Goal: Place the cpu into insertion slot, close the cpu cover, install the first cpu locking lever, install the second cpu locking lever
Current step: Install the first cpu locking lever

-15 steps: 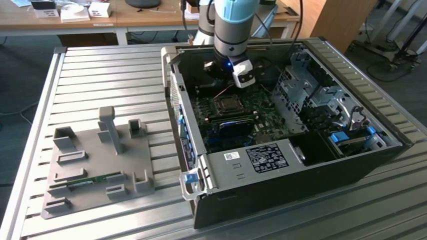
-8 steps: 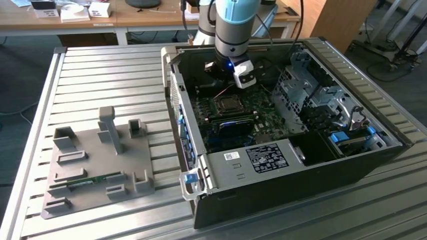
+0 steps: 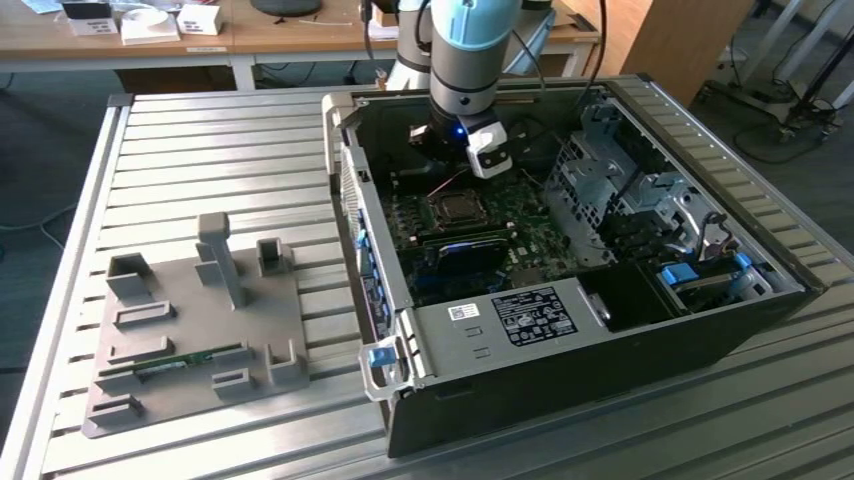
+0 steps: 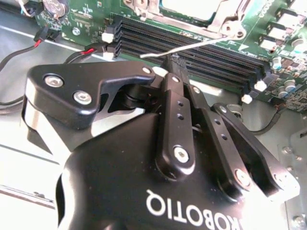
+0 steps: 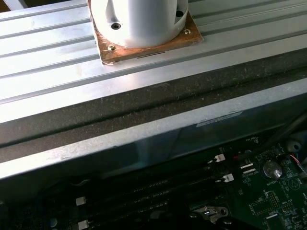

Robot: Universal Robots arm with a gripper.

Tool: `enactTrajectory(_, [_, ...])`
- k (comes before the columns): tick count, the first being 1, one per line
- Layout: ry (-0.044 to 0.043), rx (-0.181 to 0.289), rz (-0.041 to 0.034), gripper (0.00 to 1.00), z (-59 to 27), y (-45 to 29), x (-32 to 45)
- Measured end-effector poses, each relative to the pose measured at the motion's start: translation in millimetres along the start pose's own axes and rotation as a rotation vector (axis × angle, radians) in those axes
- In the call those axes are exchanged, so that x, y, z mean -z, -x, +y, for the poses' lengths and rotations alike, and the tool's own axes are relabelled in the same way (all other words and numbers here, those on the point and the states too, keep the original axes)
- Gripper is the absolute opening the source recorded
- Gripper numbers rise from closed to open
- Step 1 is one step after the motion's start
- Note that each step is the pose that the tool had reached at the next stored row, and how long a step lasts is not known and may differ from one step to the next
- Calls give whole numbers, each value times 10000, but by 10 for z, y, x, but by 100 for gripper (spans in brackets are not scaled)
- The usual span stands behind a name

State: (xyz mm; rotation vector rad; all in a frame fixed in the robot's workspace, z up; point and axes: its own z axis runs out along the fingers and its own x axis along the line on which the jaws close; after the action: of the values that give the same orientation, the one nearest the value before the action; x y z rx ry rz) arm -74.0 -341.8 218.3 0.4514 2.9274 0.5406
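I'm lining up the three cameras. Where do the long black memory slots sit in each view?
Exterior view: memory slots beside the cpu cover, on the side nearer the camera.
Second wrist view: parallel dark bars just beyond the gripper.
First wrist view: shadowed bars next to the case wall, white latches at their ends.
Shared landmark: the green motherboard.

A wooden desk stands behind the ribbed metal table.
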Motion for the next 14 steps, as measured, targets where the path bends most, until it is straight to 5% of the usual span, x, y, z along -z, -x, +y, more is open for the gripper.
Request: enactTrajectory(14, [0,0,0,11,-13,36,-30])
